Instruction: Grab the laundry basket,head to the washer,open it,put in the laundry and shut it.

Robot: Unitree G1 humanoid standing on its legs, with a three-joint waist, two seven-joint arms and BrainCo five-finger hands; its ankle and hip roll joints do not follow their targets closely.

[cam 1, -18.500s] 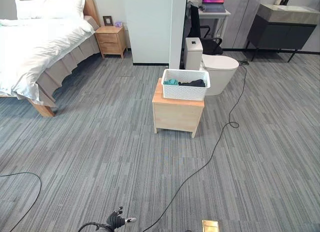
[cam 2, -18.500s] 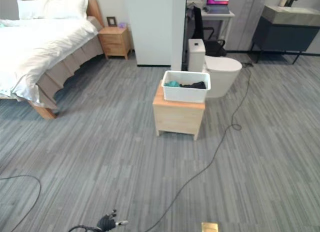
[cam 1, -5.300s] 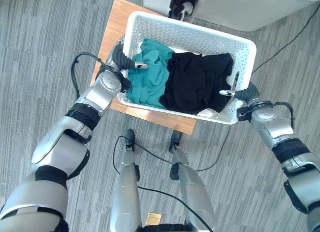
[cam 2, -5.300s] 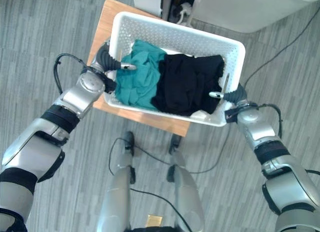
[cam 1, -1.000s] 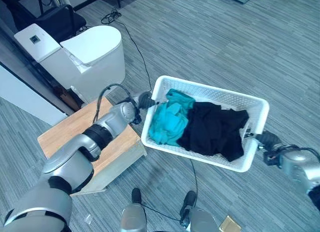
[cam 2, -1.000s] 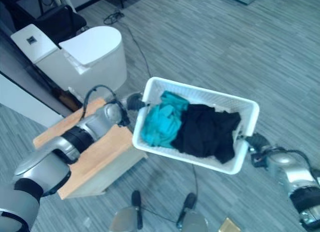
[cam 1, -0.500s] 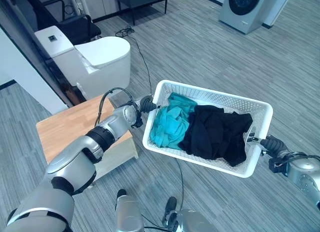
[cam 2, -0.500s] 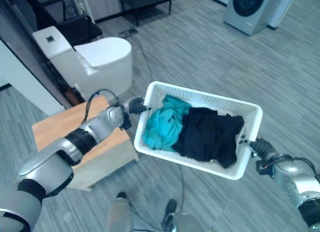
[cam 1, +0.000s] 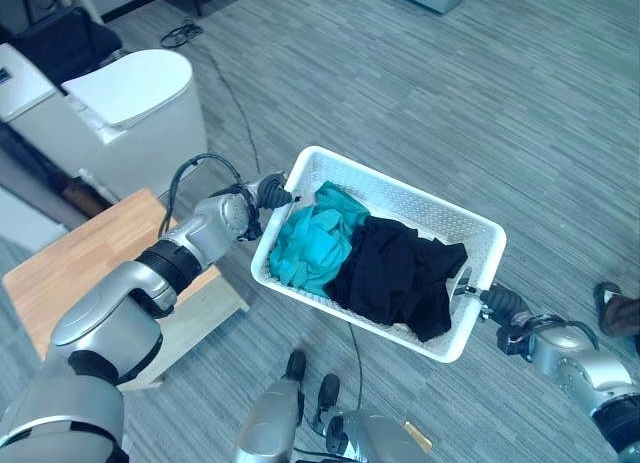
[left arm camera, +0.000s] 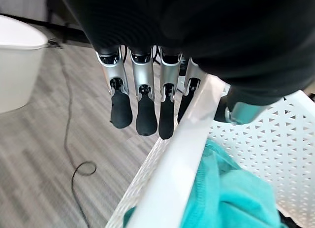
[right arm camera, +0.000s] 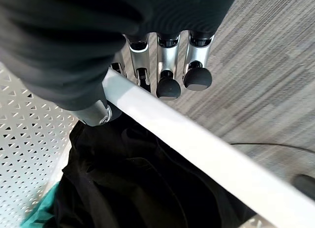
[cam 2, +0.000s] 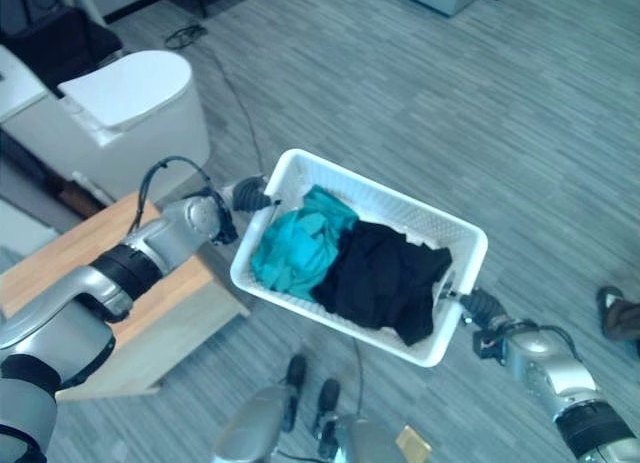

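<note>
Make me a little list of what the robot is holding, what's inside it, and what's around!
holding: laundry basket, white, lifted off the wooden stand
left hand: pinching one short end of the rim
right hand: pinching the other short end
inside: teal clothes nearer the left hand, black clothes nearer the right
nearby: toilet, wooden stand
edge of view: a person's shoe

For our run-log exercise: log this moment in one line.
phase: carrying | laundry basket: lifted | left hand, right hand: gripping rim | contents: teal, black clothes
</note>
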